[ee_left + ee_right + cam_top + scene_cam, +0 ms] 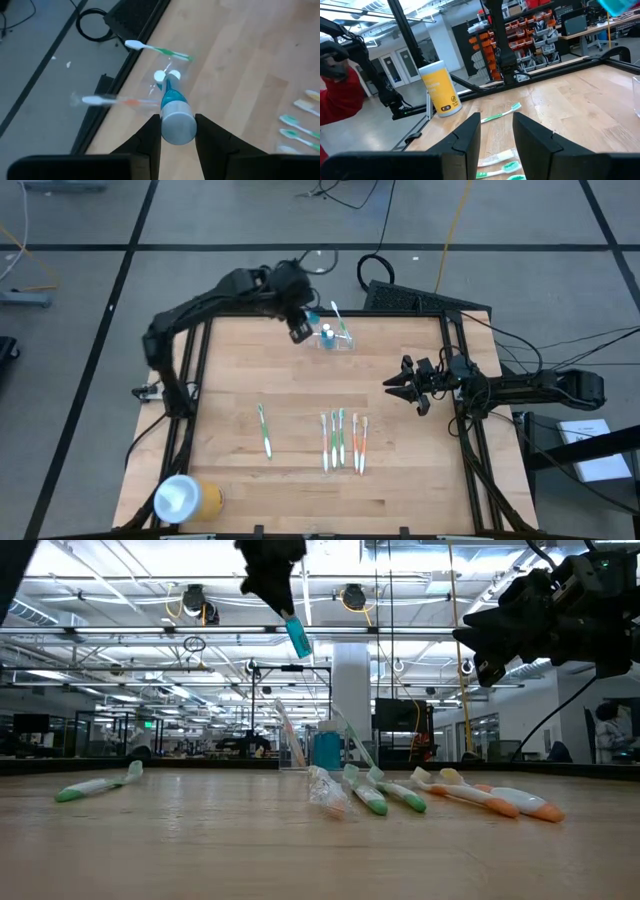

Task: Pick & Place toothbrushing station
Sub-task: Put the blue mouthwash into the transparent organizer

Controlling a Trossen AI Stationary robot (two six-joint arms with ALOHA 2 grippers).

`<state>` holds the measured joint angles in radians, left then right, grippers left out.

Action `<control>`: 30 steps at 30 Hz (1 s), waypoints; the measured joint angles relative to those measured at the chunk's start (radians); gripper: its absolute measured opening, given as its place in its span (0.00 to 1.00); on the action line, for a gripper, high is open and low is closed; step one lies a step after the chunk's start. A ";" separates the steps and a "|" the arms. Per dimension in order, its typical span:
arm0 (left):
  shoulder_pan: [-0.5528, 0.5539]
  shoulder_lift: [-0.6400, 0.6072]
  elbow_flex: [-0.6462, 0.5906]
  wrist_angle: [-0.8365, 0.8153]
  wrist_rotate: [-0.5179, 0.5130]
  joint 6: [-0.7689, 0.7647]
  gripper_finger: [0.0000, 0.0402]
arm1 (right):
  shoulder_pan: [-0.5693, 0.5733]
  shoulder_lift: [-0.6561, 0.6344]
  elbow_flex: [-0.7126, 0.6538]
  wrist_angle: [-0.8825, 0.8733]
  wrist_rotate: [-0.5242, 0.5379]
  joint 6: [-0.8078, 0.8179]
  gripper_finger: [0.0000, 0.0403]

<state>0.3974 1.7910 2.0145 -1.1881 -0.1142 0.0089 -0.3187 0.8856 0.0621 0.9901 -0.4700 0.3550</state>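
The left gripper (177,131) has its fingers closed on a teal toothpaste tube (172,107), pinching it near the grey round end, and holds it in the air above the toothbrushing station (336,340), which stands in the upper middle of the high view near the far edge of the wooden worktop (250,390). The station is clear, colourless plastic (its outline is hard to see) and two toothbrushes lean out of it, one with a green handle (159,49) and one with an orange handle (115,101). The left arm comes from the upper left of the high view, bent down over the station. The right gripper (397,384) hangs over the right side of the worktop, fingers a little spread and holding nothing. Five toothbrushes (342,440) lie in a row in the lower middle, one more toothbrush (265,430) lies to their left, and a yellow cylinder (187,499) lies in the lower left corner.
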 joint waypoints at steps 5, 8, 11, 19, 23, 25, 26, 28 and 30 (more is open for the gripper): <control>0.033 0.128 0.100 -0.013 0.028 0.067 0.24 | 0.000 0.000 0.000 -0.001 0.001 0.000 0.26; 0.041 0.183 0.113 0.004 0.028 0.095 0.24 | 0.000 0.000 0.000 -0.001 0.001 0.000 0.26; 0.042 0.225 0.113 0.039 0.006 0.117 0.24 | 0.000 0.000 0.000 -0.002 0.001 0.000 0.26; 0.041 0.282 0.113 0.132 -0.017 0.166 0.24 | 0.000 0.000 0.000 -0.003 0.001 0.000 0.26; 0.046 0.288 0.113 0.145 -0.017 0.163 0.24 | 0.000 0.000 0.000 -0.003 0.002 0.000 0.26; 0.048 0.294 0.114 0.144 -0.017 0.159 0.24 | 0.000 0.000 0.000 -0.002 0.002 0.000 0.26; 0.051 0.297 0.114 0.139 -0.017 0.152 0.24 | 0.000 0.000 0.000 -0.002 0.002 0.000 0.26; 0.054 0.312 0.114 0.141 -0.017 0.138 0.24 | 0.000 0.000 0.000 -0.002 0.002 0.000 0.26; 0.055 0.321 0.113 0.142 -0.017 0.138 0.24 | 0.000 0.000 0.000 -0.002 0.002 0.000 0.26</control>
<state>0.4519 2.1123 2.1278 -1.0462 -0.1307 0.1466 -0.3187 0.8856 0.0624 0.9882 -0.4683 0.3553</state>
